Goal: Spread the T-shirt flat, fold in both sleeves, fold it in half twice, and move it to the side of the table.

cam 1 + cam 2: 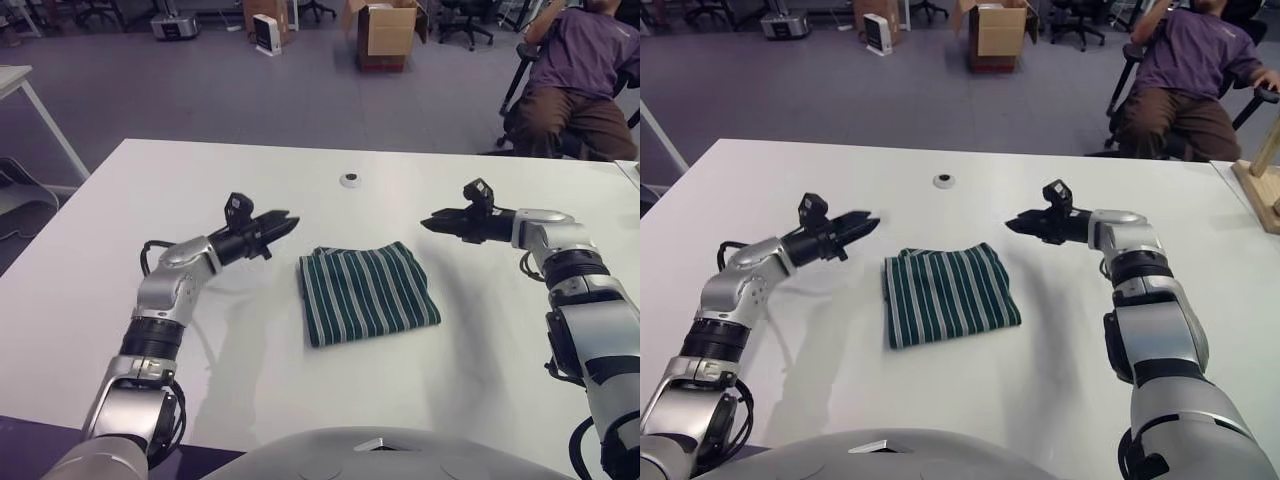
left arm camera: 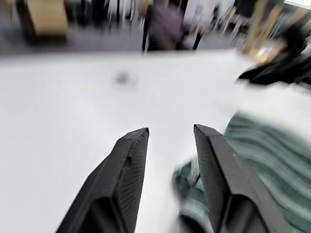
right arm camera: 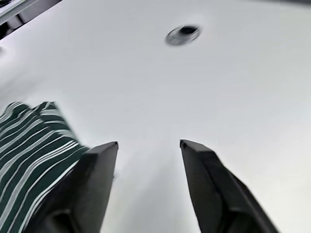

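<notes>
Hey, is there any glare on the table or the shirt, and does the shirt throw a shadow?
Left eye view: the table is evenly lit with no glare spots, and the T-shirt casts almost no shadow. Right wrist view: the table is plain white, and the T-shirt's stripes are not washed out.

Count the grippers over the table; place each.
2. The left gripper hangs off the far left corner of the folded T-shirt, the right gripper off its far right corner; both open, neither touching it.
</notes>
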### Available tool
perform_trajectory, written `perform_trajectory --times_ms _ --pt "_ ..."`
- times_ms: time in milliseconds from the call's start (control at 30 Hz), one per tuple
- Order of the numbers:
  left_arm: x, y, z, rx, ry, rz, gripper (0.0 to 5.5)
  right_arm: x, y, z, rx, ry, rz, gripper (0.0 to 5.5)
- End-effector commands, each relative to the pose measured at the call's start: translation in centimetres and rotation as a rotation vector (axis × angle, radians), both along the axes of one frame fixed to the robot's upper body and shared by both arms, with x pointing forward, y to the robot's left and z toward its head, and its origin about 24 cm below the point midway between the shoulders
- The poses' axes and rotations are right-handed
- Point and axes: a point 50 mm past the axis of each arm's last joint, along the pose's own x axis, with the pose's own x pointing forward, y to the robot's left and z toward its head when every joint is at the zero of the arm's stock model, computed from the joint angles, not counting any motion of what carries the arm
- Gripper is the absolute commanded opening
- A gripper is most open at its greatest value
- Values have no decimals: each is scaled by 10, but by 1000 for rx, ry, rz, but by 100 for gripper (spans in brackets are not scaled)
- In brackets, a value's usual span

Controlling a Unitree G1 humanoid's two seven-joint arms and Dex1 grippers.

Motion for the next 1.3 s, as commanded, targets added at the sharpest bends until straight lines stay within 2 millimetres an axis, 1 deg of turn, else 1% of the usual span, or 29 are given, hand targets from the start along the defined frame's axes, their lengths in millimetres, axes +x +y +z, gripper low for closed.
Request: perform_trajectory --times_ms 33,133,200,267,300,333,400,467,533,567,600,633,667,700,733,767,833,867,933,967,1000,1033,1067,1100,1167,1233,1300 --pt "-10 -48 -28 92 115 -180 227 -8 4 -16 18 -15 -32 298" --pt "-17 -64 -48 200 265 -277 227 -18 4 -30 -27 -18 -32 298" --pt "-11 -69 -54 259 361 -260 227 -25 -3 -37 -42 -7 -70 298" --pt "-4 -63 -67 368 456 -205 227 -29 -3 -44 -76 3 -78 298" --pt "-3 -55 -76 438 494 -183 227 -30 -2 -47 -101 0 -68 298" --pt "-4 -42 -87 526 522 -154 227 -31 1 -49 -113 -2 -59 298" --pt "-9 -14 -103 645 556 -100 227 -32 3 -51 -120 -6 -57 298" --pt "-19 25 -116 746 589 -30 227 -35 0 -54 -121 -4 -79 298" --pt "-34 73 -124 833 630 71 227 -39 -5 -56 -127 -3 -104 298" --pt "-42 100 -124 857 656 155 227 -40 -7 -57 -131 -6 -116 298" --pt "-47 127 -122 849 682 281 227 -40 -8 -57 -132 -11 -126 298" --pt "-49 150 -114 814 696 417 227 -40 -9 -56 -129 -19 -142 298" --pt "-50 168 -107 757 694 545 227 -39 -10 -55 -123 -27 -156 298" --pt "-49 180 -98 705 669 650 227 -38 -10 -54 -119 -34 -168 298" --pt "-46 186 -90 640 620 746 227 -38 -9 -53 -112 -51 -181 298" --pt "-44 189 -84 592 581 819 227 -36 -7 -52 -105 -69 -193 298" --pt "-39 189 -74 513 501 955 227 -32 -6 -45 -74 -128 -240 298" --pt "-31 181 -62 410 400 995 227 -27 -8 -37 -47 -188 -300 298" --pt "-20 161 -21 191 134 1010 227 -19 -17 -18 -12 -326 -463 298" --pt "-21 155 1 110 9 1008 227 -17 -23 -10 -5 -388 -540 298" --pt "-21 149 17 68 -82 1002 227 -20 -28 -7 -2 -434 -611 298" --pt "-22 147 26 47 -137 1001 227 -22 -32 -6 -3 -460 -655 298" --pt "-25 144 33 54 -179 1006 227 -24 -31 -9 -29 -486 -677 298" --pt "-23 138 35 91 -204 993 227 -26 -30 -12 -76 -515 -694 298" --pt "-17 126 35 126 -218 961 227 -29 -28 -15 -144 -566 -711 298" --pt "-12 112 34 159 -234 917 227 -31 -29 -15 -163 -595 -759 298" --pt "-11 97 32 206 -250 895 227 -30 -35 -16 -192 -604 -825 298"
